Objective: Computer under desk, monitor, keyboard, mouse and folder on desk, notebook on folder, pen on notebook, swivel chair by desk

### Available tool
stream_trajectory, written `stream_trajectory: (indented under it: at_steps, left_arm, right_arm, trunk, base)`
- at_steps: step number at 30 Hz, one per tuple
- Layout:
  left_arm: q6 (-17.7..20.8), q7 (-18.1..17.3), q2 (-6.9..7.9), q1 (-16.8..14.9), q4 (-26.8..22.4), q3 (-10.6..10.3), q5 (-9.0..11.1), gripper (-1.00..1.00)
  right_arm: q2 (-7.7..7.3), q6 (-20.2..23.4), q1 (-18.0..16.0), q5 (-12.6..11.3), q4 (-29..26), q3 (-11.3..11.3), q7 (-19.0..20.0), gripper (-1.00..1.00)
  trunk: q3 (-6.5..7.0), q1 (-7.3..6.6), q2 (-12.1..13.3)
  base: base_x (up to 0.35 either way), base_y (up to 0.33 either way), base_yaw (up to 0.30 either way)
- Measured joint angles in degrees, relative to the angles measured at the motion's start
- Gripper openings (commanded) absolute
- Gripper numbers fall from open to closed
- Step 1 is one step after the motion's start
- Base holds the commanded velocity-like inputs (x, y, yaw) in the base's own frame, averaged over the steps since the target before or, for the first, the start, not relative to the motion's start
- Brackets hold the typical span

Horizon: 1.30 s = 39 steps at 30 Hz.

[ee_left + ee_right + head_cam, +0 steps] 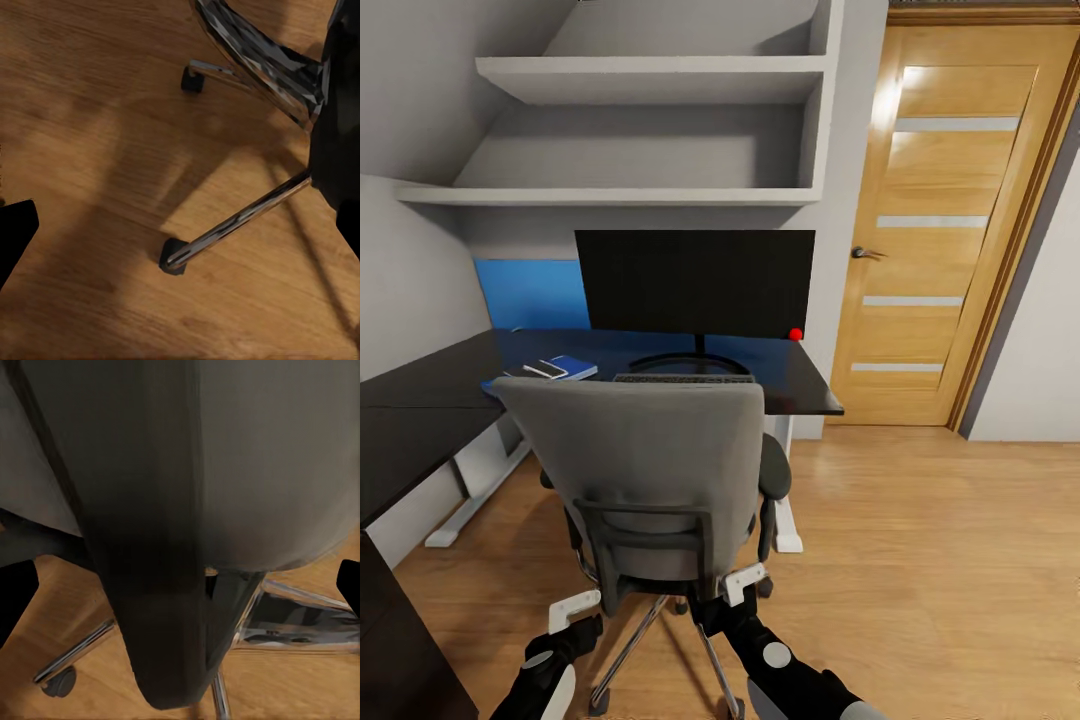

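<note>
Where swivel chair (640,470) meets desk (800,385) edge, floor (920,560) open

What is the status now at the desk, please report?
Both grippers low behind grey swivel chair, state unclear. Chair at glossy black desk; blue folder already on desktop left of dark keyboard. Nothing blocking.

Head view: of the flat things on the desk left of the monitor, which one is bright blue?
The folder, lowest of the stack on the desk. The smaller notebook lying on it is dark grey.
</note>
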Motion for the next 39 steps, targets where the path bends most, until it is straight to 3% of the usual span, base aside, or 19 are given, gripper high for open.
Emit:
stream_trajectory:
  at_steps: [39]
  left_arm:
    - [0.0,-0.1,-0.05,0.0,0.0,0.0,0.1,1.00]
  right_arm:
    - [0.00,0.0,0.0,-0.1,0.2,-0.1,-0.2,1.00]
  trunk:
    - [0.00,0.02,0.0]
  base:
    - [-0.323,0.000,0.000]
